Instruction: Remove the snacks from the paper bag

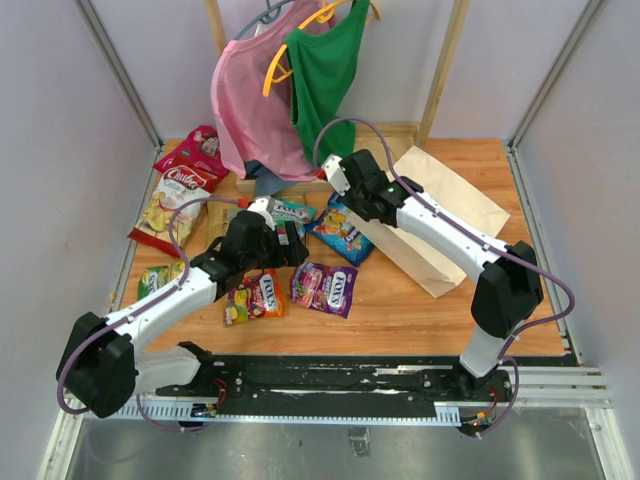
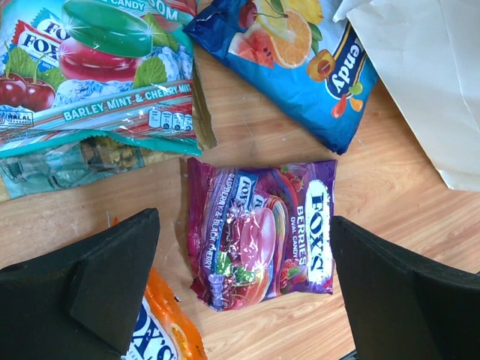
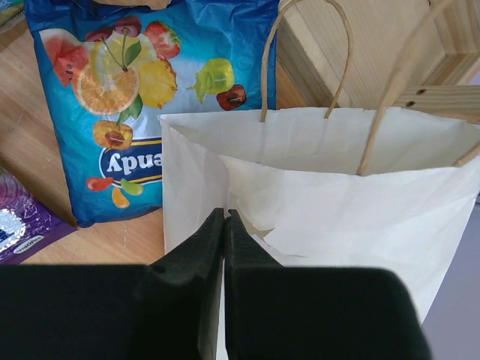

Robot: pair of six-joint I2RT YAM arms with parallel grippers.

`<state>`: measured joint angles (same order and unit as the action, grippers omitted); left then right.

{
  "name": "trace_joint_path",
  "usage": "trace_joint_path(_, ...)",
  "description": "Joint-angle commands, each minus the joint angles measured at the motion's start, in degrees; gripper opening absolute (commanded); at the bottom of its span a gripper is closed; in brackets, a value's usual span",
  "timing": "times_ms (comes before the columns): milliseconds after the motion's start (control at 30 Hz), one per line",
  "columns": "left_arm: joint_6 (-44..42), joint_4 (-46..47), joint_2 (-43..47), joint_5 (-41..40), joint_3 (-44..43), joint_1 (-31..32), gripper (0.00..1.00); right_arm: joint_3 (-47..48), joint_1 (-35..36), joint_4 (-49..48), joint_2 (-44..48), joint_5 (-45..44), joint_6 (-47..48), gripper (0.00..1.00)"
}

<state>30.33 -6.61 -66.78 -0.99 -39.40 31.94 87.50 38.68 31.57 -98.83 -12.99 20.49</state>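
Over purple packet (image 2: 259,232), left jaws spread, right jaws pressed together at paper bag (image 3: 337,187) mouth, inside hidden.

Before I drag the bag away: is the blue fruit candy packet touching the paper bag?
Touching. Right wrist view: the paper bag overlaps the edge of the blue fruit candy packet, with no gap showing.

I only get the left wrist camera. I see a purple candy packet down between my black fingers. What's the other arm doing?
Observer: The right gripper is shut, its tips against the paper bag near the mouth.
Operator: Anything inside it?
Observer: The bag gapes open; only paper shows at its opening.
Operator: More snacks somewhere?
Observer: A red packet lies far left, near the hanging pink garment.
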Motion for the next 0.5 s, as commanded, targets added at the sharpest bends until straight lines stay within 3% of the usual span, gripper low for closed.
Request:
trace_joint_path(0, -1.0, -0.3, 0.8, -0.3, 0.1, -0.4, 1.00, 0.5, -0.8, -0.3, 2.0, -2.3, -1.4, 0.01)
trace_joint_path(233, -1.0, -0.2, 0.1, 0.0, -0.2, -0.4, 1.00, -4.4, -0.8, -5.2, 11.6, -4.6, -2.6, 0.01)
trace_joint_path(467, -0.9, -0.3, 0.0, 0.5, -0.7, -0.4, 1.00, -15.4, -2.2, -19.0, 24.6, -12.0, -4.1, 0.01)
